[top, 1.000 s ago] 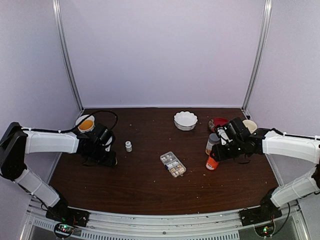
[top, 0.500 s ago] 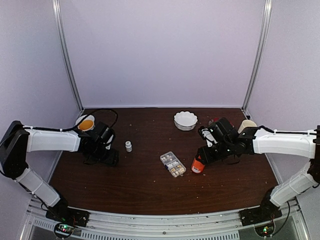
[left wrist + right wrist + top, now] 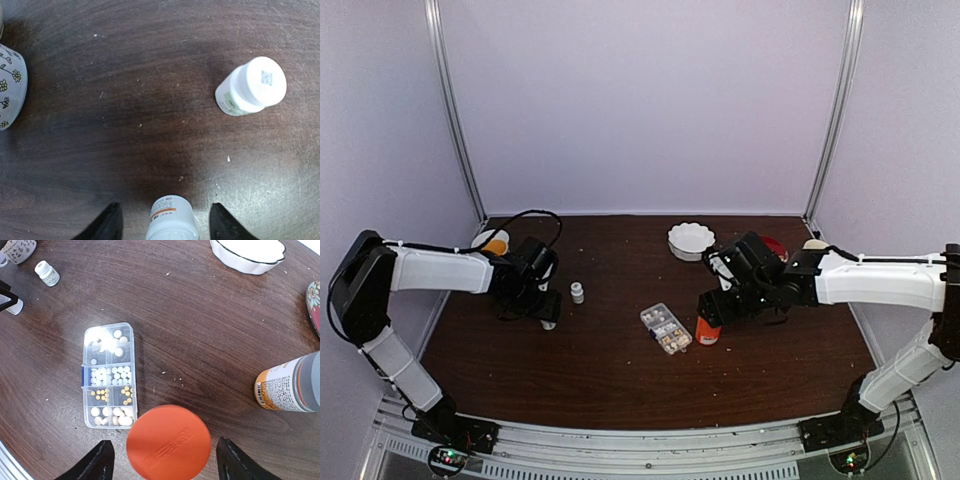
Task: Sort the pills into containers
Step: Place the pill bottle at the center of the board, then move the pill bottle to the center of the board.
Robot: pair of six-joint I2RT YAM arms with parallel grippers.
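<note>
Jaws spread left and right, straddling white bottle (image 3: 171, 220) and orange-capped bottle (image 3: 168, 442); staging; probably grip white one, leave orange-capped one beside organizer (image 3: 107, 375).

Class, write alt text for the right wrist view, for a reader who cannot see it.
A round orange cap sits between the open black fingers of the right tool over a dark wooden table. To its left lies a clear plastic pill organizer box holding white and yellow-orange pills; a white scalloped bowl stands beyond.
</note>
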